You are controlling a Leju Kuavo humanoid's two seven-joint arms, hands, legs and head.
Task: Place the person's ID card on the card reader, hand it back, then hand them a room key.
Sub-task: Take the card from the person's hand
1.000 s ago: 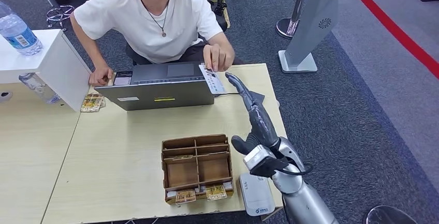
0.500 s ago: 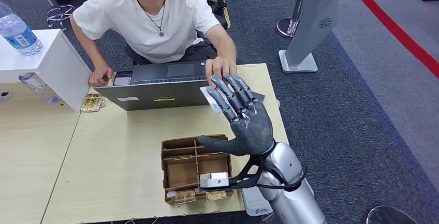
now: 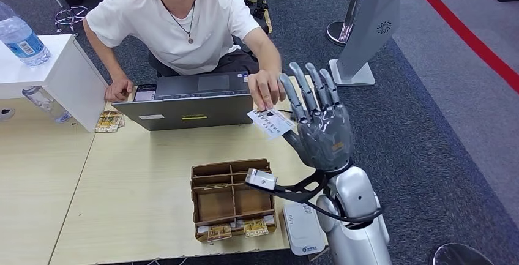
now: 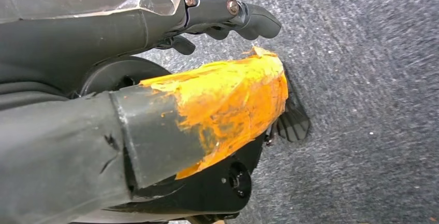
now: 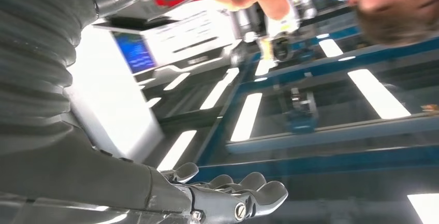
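The right robot hand is wide open, fingers up. The person's hand holds the card just beside its fingers. The card could slip off if the fingers close late.

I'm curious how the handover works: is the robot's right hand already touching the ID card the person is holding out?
Cannot tell. In the head view the ID card overlaps the thumb side of the right hand, whose fingers stand spread and upright, but no view shows contact or a gap plainly.
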